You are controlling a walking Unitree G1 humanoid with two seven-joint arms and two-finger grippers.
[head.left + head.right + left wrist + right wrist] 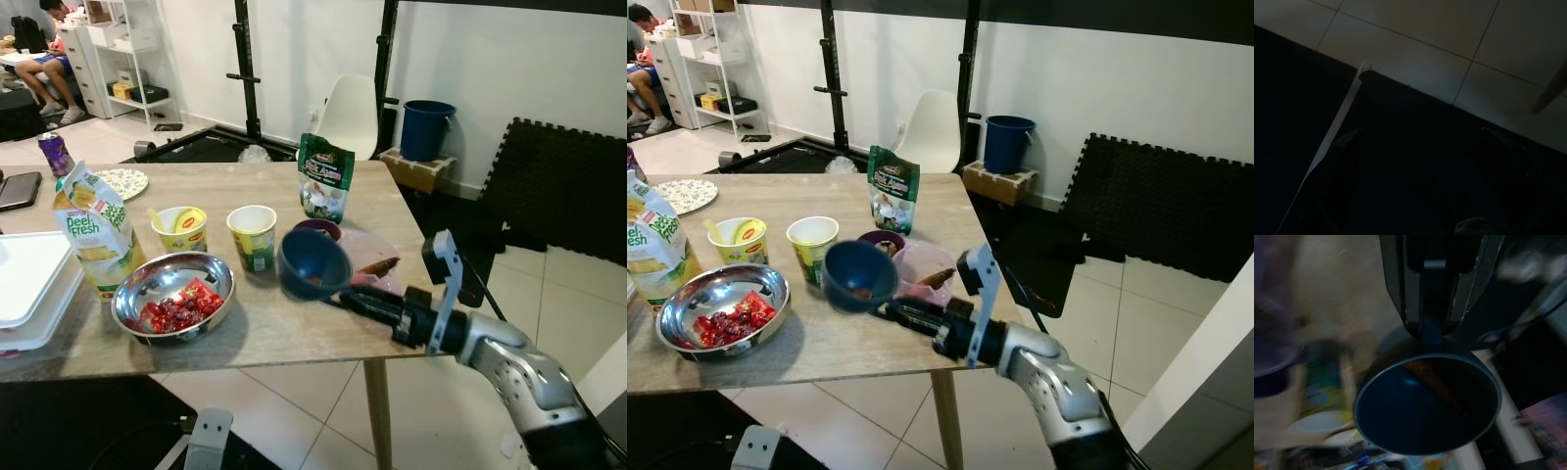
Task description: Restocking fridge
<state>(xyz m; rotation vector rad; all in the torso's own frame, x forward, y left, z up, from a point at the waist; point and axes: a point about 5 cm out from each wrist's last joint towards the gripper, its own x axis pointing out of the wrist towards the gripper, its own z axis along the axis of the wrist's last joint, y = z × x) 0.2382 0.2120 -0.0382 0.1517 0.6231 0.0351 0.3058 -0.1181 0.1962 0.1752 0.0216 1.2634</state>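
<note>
Right gripper (345, 296), nearest me, clenches the tilted blue bowl (313, 264) by its handle above the table (294, 333); I judge pickup done, carrying to the fridge next.

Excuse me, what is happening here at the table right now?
The robot's right gripper is shut on the handle of a dark blue bowl, holding it tilted above the wooden table. The bowl holds some brown food. Beside it stand two instant noodle cups, a juice carton, a green snack bag and a metal bowl of red packets. The left arm hangs idle.
</note>
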